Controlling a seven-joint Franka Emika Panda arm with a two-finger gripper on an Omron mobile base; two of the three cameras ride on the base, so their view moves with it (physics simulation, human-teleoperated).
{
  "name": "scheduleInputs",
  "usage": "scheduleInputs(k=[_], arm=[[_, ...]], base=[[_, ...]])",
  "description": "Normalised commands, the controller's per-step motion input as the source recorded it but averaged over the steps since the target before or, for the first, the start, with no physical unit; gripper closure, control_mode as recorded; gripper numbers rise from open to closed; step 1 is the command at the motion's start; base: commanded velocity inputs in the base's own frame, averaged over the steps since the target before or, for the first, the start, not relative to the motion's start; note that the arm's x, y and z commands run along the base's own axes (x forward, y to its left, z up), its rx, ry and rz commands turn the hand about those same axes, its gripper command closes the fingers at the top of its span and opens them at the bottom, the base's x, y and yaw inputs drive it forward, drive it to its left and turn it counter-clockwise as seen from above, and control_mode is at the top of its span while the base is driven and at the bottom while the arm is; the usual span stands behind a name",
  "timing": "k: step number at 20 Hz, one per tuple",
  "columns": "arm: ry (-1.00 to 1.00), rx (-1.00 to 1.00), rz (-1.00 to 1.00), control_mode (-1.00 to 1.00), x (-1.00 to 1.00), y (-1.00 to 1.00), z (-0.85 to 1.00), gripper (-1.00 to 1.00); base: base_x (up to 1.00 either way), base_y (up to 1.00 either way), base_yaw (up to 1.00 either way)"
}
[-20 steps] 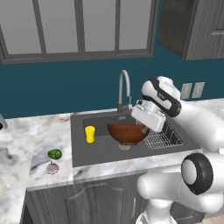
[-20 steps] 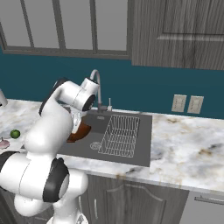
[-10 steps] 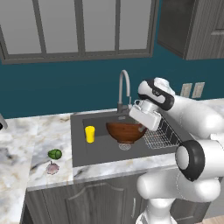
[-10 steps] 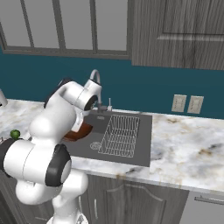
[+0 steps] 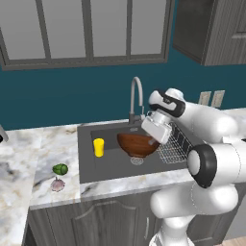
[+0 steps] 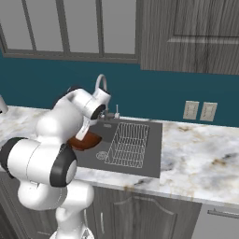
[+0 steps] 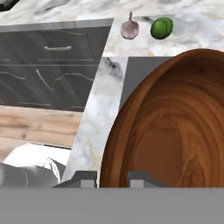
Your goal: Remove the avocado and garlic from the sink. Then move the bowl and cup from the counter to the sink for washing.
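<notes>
The reddish-brown bowl is low inside the dark sink, just over the drain, and my gripper is shut on its right rim. In the hand view the bowl looms large, its rim pinched between my gripper's two tips. I cannot tell whether it touches the basin floor. The yellow cup stands upright in the sink's left part. On the counter left of the sink lie the avocado and the garlic, side by side in the hand view too: garlic, avocado. From the right, the bowl peeks out behind my arm.
A wire rack fills the sink's right half, close beside the bowl. The curved steel faucet rises behind the basin, just left of my hand. Marble counter stretches right of the sink. Wall sockets sit on the teal backsplash.
My elbow and forearm have swung upward and inward while the hand and the bowl stay almost in place over the drain. Cup, avocado and garlic have not moved.
</notes>
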Motion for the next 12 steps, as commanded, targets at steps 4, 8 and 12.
scheduleInputs(k=[4,8,12], arm=[[0.01,0.0,-0.1,-1.0,0.12,0.09,-0.17,1.0],[0.0,0.0,-0.03,-1.0,0.09,0.13,-0.13,1.0],[0.0,-0.01,0.0,-1.0,0.08,0.16,-0.11,1.0]], base=[[0.0,0.0,0.0],[0.0,0.0,0.0],[0.0,0.0,0.0]])
